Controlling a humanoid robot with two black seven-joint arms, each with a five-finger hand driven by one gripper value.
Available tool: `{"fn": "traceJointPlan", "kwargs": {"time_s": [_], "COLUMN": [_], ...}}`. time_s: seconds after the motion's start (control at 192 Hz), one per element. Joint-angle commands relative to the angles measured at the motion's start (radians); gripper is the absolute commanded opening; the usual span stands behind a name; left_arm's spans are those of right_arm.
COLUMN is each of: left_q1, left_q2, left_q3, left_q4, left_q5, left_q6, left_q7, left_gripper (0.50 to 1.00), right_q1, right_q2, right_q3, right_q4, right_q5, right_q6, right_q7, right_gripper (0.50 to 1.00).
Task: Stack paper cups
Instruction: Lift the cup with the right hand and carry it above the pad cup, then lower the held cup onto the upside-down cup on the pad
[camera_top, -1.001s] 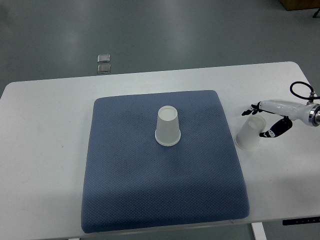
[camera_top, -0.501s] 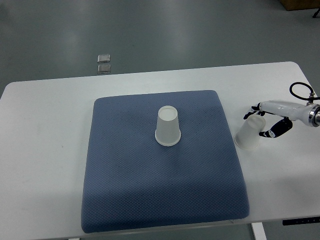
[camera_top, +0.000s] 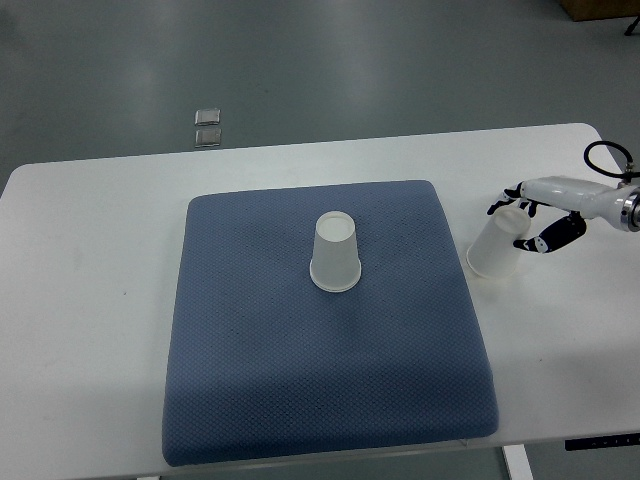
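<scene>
Lifted slightly and tilted since before, the side cup (camera_top: 495, 253) sits in the right hand (camera_top: 535, 222), fingers seemingly closed round it, bound for the pad cup (camera_top: 334, 252).

A white desk (camera_top: 90, 300) fills most of the view, its far edge running across the upper part and its near edge visible along the bottom. A blue textured mat (camera_top: 330, 390) lies flat on the middle of the desk, reaching almost to the near edge and leaving bare white strips along the left and right sides. Beyond the far edge is a grey floor (camera_top: 350, 60), where two small shiny square plates (camera_top: 208, 127) sit one just behind the other.
</scene>
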Motion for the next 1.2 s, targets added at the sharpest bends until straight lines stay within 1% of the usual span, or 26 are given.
{"fn": "traceJointPlan", "kwargs": {"time_s": [0.0,0.141,0.255,0.302,0.417,0.594,0.798,0.912,0.98,1.038,1.043,1.064,1.194], "left_q1": [0.000,0.000,0.000,0.000,0.000,0.000,0.000,0.000,0.000,0.000,0.000,0.000,0.000], "left_q2": [0.000,0.000,0.000,0.000,0.000,0.000,0.000,0.000,0.000,0.000,0.000,0.000,0.000], "left_q3": [0.000,0.000,0.000,0.000,0.000,0.000,0.000,0.000,0.000,0.000,0.000,0.000,0.000], "left_q4": [0.000,0.000,0.000,0.000,0.000,0.000,0.000,0.000,0.000,0.000,0.000,0.000,0.000], "left_q5": [0.000,0.000,0.000,0.000,0.000,0.000,0.000,0.000,0.000,0.000,0.000,0.000,0.000], "left_q6": [0.000,0.000,0.000,0.000,0.000,0.000,0.000,0.000,0.000,0.000,0.000,0.000,0.000], "left_q7": [0.000,0.000,0.000,0.000,0.000,0.000,0.000,0.000,0.000,0.000,0.000,0.000,0.000], "left_gripper": [1.000,1.000,1.000,1.000,1.000,1.000,1.000,1.000,1.000,1.000,1.000,1.000,1.000], "right_q1": [0.065,0.165,0.266,0.298,0.370,0.467,0.520,0.533,0.536,0.536,0.537,0.537,0.534], "right_q2": [-0.005,-0.014,0.001,0.006,0.040,0.130,0.229,0.285,0.307,0.307,0.317,0.322,0.336], "right_q3": [0.001,-0.001,0.001,0.002,0.001,0.001,0.001,0.001,0.001,0.001,0.001,0.001,-0.004], "right_q4": [0.005,0.012,0.028,0.038,0.051,0.069,0.104,0.108,0.108,0.108,0.108,0.108,0.108], "right_q5": [0.010,0.014,0.016,0.017,0.019,0.020,0.027,0.028,0.028,0.028,0.028,0.028,0.028], "right_q6": [0.009,0.032,0.107,0.124,0.164,0.239,0.291,0.345,0.366,0.366,0.387,0.397,0.424], "right_q7": [0.001,-0.001,-0.005,-0.009,-0.012,-0.032,-0.033,-0.033,-0.033,-0.033,-0.033,-0.033,-0.033], "right_gripper": [0.578,0.582,0.580,0.580,0.580,0.580,0.582,0.586,0.592,0.592,0.598,0.599,0.601]}}
